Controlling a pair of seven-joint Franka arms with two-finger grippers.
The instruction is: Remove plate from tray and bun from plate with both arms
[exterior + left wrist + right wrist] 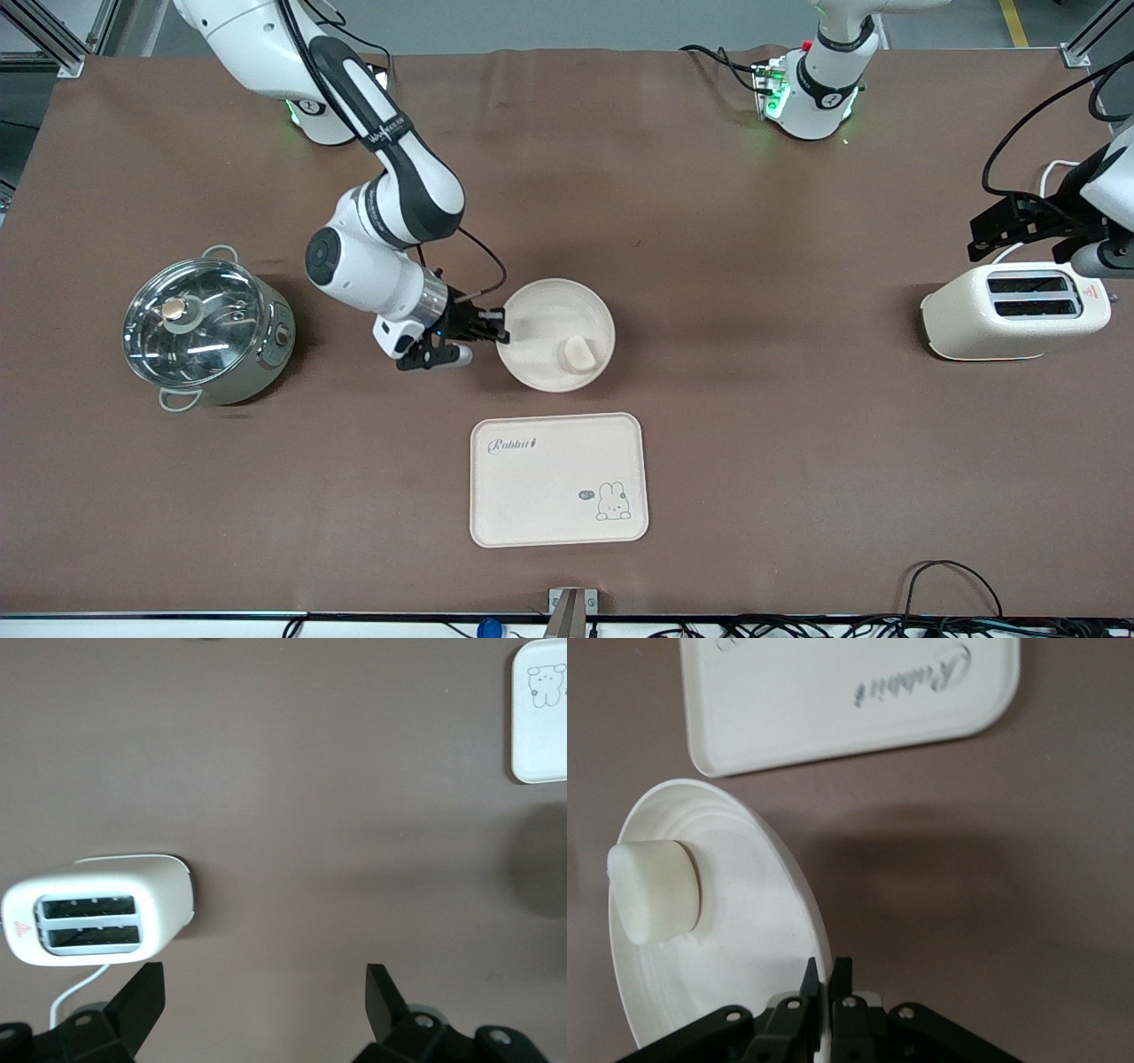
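Front view: the left gripper [1019, 232] is partly cut off at the frame edge, over the brown table cloth [753, 399] beside the cream two-slot toaster [1014, 310]; its fingers cannot be made out clearly here. The right gripper [492, 326] pinches the rim of the round cream-white plate [542, 306], which looks tilted. The small pale oblong bun [578, 353] lies in the plate, on the side nearer the camera. The rectangular cream tray with a rabbit drawing [532, 496] sits flat, nearer the camera than the plate and apart from it. A steel pot with a glass lid [208, 328] stands toward the right arm's end. Bare cloth lies wide between plate and toaster.

Left wrist view: the left gripper [266, 997] hangs with its jaws spread wide and nothing between them, over bare cloth beside the toaster [97, 921]; a corner of the tray [536, 726] is cut off at the frame edge.

Right wrist view: the right gripper's [822, 973] jaws are nearly closed on the plate [744, 930] rim. The bun [654, 890] rests in the dish, and the tray [833, 691] lies close by with a strip of cloth between.
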